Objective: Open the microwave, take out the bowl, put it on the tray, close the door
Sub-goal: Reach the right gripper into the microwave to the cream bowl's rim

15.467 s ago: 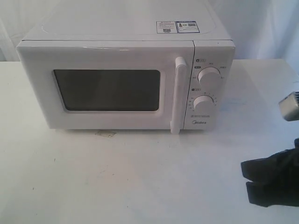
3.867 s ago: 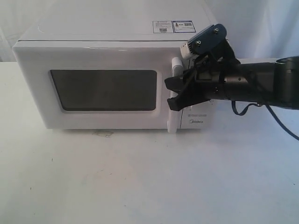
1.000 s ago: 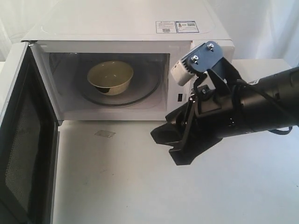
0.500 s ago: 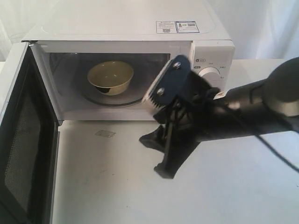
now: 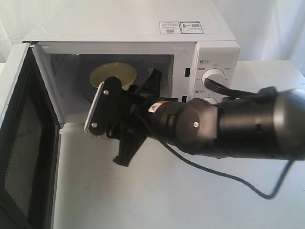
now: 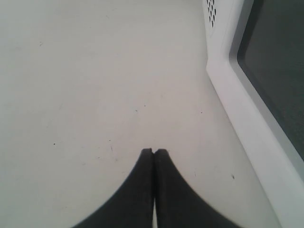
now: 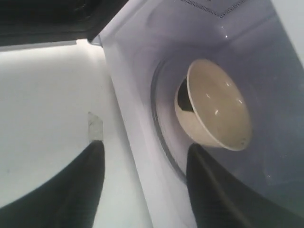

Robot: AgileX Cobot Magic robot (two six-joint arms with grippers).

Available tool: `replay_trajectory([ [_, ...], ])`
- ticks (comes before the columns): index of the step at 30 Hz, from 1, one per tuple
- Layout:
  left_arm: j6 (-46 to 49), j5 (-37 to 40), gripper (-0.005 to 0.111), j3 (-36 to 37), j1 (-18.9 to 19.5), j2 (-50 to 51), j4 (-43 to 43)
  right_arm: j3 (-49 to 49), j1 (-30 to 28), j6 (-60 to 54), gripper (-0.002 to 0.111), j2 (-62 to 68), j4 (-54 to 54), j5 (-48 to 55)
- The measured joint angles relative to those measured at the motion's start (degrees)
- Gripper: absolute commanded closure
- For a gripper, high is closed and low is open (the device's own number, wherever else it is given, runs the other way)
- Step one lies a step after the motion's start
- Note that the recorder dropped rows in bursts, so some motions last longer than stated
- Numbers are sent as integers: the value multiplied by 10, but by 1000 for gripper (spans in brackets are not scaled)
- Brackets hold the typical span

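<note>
Standing open to the left, the door (image 5: 21, 143) is seen with its dark inner window turned toward the table (image 5: 190, 200). The cavity of the microwave (image 5: 128, 28) is exposed, and the bowl (image 5: 112, 71) is found inside it, set upright on the glass turntable (image 7: 157, 111), nearer the cavity's left wall than the knobs (image 5: 214, 76). In the exterior view part of the bowl is hidden behind the right arm and its wrist camera.

The right gripper (image 5: 137, 117) is held at the mouth of the cavity with its fingers spread wide and nothing between them. In the right wrist view one finger is seen against the cavity floor and the other against the table in front, beside a small patch of tape (image 7: 95, 127). The bowl is not touched by either finger; a clear gap is seen.

The left gripper (image 6: 153, 152) is shown only in its own wrist view, with its fingers pressed together on nothing, above bare table, beside the door's white frame.
</note>
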Motion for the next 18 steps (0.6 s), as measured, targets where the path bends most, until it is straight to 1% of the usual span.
replay_trajectory([
  [4, 0, 0, 107, 0, 0, 0, 0, -70, 0, -69, 60, 54, 63, 16],
  [7, 0, 0, 107, 0, 0, 0, 0, -88, 0, -149, 60, 87, 89, 9],
  [11, 0, 0, 107, 0, 0, 0, 0, -89, 0, -238, 60, 112, 154, -58],
  [15, 0, 0, 107, 0, 0, 0, 0, -90, 0, -358, 60, 116, 269, -146],
  [18, 0, 0, 107, 0, 0, 0, 0, -93, 4, -392, 61, 116, 360, -215],
])
